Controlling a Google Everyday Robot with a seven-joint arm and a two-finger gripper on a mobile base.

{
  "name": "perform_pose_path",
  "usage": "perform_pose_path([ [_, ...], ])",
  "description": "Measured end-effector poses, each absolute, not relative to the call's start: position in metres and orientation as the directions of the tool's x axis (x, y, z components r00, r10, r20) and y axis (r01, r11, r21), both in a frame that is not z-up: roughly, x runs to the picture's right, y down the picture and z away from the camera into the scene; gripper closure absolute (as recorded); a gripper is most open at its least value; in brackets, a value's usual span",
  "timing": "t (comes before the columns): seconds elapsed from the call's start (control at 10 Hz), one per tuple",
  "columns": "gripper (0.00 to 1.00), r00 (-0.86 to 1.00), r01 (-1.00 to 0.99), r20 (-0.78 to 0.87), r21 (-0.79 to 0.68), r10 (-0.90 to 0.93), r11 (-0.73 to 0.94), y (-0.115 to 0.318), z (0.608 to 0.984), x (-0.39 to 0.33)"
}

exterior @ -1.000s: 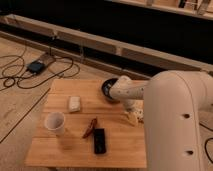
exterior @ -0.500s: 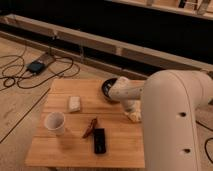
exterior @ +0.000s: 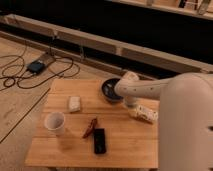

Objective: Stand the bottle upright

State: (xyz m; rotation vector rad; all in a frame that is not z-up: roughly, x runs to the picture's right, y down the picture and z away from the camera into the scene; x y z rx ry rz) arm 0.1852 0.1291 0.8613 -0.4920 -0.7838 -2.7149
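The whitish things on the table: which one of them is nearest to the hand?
The bottle, lying on its side on the right, just beside the hand. The flat block and the mug are much farther off, to the left.

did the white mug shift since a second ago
No: the white mug keeps its spot near the wooden table's left edge; the gripper is down at the bottle beside the dark bowl.
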Motion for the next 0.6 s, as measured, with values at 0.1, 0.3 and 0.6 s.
perform_pose_path([
  [0.1,1.00,-0.904,0.399,0.328,0.420,-0.274,-0.815,0.114,0.852,0.184],
  [0.3,1.00,-0.877,0.480,0.217,0.365,-0.428,-0.798,0.094,0.836,0.187],
  [0.6,1.00,-0.791,0.590,0.039,0.312,-0.611,-0.744,0.076,0.807,0.205],
])
